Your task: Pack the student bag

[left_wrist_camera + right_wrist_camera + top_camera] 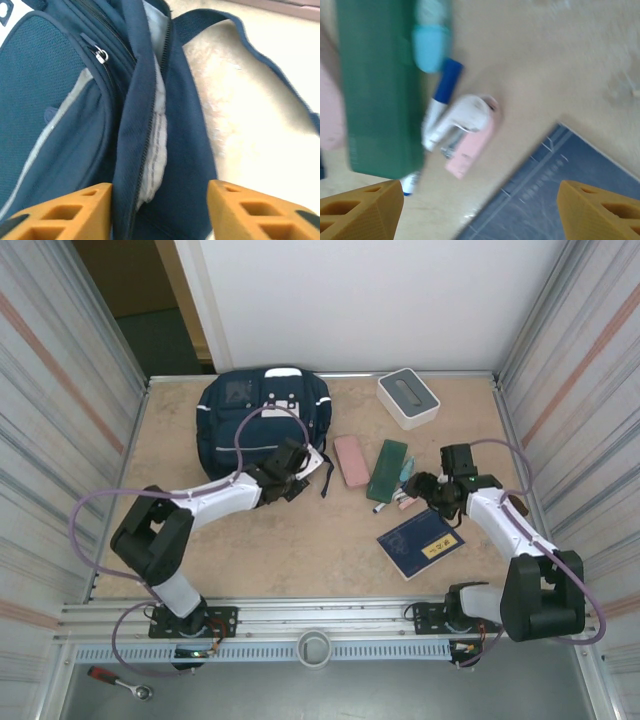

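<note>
Left gripper [159,192] stood with its orange fingers [65,212] apart and unclamped, a fold of the student bag [250,420] lying loosely between them. From its base at the near left edge of the table [300,560], that arm bent its elbow outward and stretched its forearm diagonally to the bag's near right corner. On the other side, the right arm folded at the elbow and reached inward. The right gripper [480,192] hung wide open and gripped nothing, above a small pink and white stapler [470,135], a blue-capped marker [442,95] and a corner of a navy booklet [420,542]. Farther back, the bag lay at the far left of the table, navy with white patches and thin reflective stripes. Its zip gaped to show pale grey lining [156,125], and a dark strap [260,50] trailed across the tabletop.
</note>
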Tool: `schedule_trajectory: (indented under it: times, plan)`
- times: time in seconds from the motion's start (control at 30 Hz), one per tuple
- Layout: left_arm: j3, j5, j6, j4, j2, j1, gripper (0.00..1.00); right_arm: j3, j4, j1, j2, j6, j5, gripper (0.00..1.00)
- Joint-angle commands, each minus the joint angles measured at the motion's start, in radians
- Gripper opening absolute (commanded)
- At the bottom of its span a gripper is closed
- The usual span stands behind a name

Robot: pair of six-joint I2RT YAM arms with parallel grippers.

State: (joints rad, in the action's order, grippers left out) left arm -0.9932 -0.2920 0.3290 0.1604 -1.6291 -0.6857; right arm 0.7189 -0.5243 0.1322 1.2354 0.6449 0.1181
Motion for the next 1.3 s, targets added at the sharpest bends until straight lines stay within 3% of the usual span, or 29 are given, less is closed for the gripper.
schedule_trajectory:
  times: [0.0, 0.23, 0.5, 0.6, 0.77, 1.03, 1.13, 1.27]
  plan:
    - [0.038, 0.104, -0.13, -0.011, 0.149, -0.005, 0.57, -0.051, -0.034, 0.059, -0.016, 0.072, -0.07, 0.78]
    - [0.14, 0.224, -0.338, -0.032, 0.287, 0.013, 0.61, -0.124, -0.007, 0.251, 0.033, 0.165, -0.083, 0.76]
    - [0.231, 0.386, -0.543, -0.06, 0.368, 0.172, 0.61, -0.136, 0.097, 0.557, 0.068, 0.371, -0.115, 0.74]
    - [0.248, 0.405, -0.561, -0.061, 0.397, 0.204, 0.62, -0.083, 0.14, 0.638, 0.136, 0.398, -0.125, 0.73]
    - [0.233, 0.342, -0.629, 0.027, 0.428, 0.252, 0.63, 0.051, 0.199, 0.756, 0.301, 0.401, -0.116, 0.72]
    - [0.295, 0.38, -0.688, 0.033, 0.48, 0.27, 0.68, 0.326, 0.259, 0.831, 0.533, 0.219, 0.011, 0.71]
    - [0.345, 0.443, -0.719, 0.008, 0.512, 0.274, 0.71, 0.351, 0.216, 0.83, 0.482, 0.138, -0.008, 0.72]
    - [0.379, 0.578, -0.739, -0.001, 0.513, 0.236, 0.71, 0.239, 0.185, 0.789, 0.33, 0.133, 0.005, 0.77]
